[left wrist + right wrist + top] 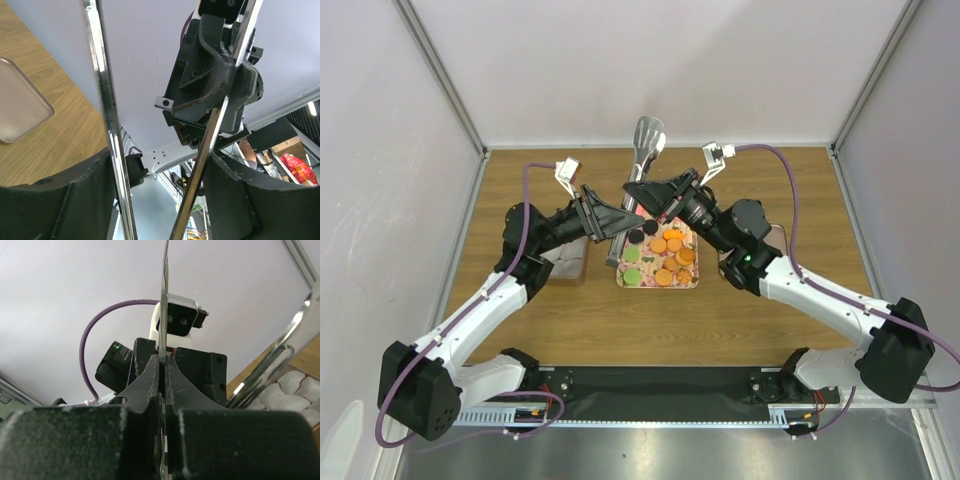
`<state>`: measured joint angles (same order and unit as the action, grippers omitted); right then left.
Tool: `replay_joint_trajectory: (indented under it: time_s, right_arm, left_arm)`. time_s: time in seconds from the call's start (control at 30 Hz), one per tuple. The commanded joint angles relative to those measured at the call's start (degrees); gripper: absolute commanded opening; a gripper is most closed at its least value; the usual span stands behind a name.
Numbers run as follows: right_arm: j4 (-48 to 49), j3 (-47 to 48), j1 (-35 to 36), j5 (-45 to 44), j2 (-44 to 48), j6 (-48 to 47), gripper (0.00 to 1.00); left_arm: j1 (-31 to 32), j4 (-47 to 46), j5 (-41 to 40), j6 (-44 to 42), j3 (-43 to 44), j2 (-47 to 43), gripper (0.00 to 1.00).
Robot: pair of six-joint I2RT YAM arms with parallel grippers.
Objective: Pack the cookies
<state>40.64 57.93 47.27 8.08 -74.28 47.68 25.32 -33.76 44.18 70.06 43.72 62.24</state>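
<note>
Over the middle of the counter [520, 320], both arms meet on a pair of metal tongs [647, 135]. The right hand [638, 190] is pinched tight on one blade. The left hand [620, 222] is spread wide, with a blade pressing against each finger (so it holds them from outside). The cookies [665, 258], orange, green, black and pink, lie on the floral tray [692, 284] just beside the tongs.

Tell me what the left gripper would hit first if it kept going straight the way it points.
Probably the right gripper: it sits straight ahead, clamped on one arm of the tongs that the left gripper also holds. Depth is unclear.
</note>
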Motion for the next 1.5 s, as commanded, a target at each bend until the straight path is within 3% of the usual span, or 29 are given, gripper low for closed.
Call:
replay_joint_trajectory:
  time_s: [0.0,0.27,0.53,1.0,1.17,1.2,1.23,1.37,1.47]
  right_arm:
    - [4.09,-1.15,0.63,-2.71,2.12,-1.98,0.0]
    - [4.53,-3.18,1.07,-7.72,3.7,-2.85,0.0]
    - [4.8,-3.18,1.16,-10.97,3.53,-1.98,0.0]
    - [5.94,-4.23,0.37,-11.06,3.26,-0.05,0.0]
    - [5.33,-5.2,0.02,-11.77,4.05,-0.05,0.11]
    - [5.24,-5.2,0.02,-11.85,4.06,-0.13,0.15]
    - [5.06,-5.28,0.02,-12.03,4.4,-0.13,0.25]
    - [4.27,-5.81,-0.24,-12.38,4.93,-0.13,0.29]
    - [3.75,-6.08,-0.33,-12.56,5.46,-0.22,0.47]
  left_arm:
    - [-0.45,-2.89,-0.85,-0.54,0.66,-1.33,0.66]
    - [-0.45,-1.05,-0.77,-2.21,1.27,-1.51,0.65]
    - [-0.45,0.45,-0.59,-3.62,1.36,-1.33,0.73]
    - [-0.36,0.71,-0.76,-4.49,1.28,-1.24,0.56]
    - [-0.45,2.29,-1.12,-5.72,1.63,-1.59,0.54]
    - [-0.45,2.47,-1.12,-5.9,1.63,-1.51,0.54]
    - [-0.45,2.73,-1.12,-5.99,1.71,-1.59,0.54]
    - [-0.45,4.22,-1.47,-7.22,1.98,-1.86,0.53]
    - [-0.45,5.28,-1.64,-7.92,2.33,-1.94,0.53]
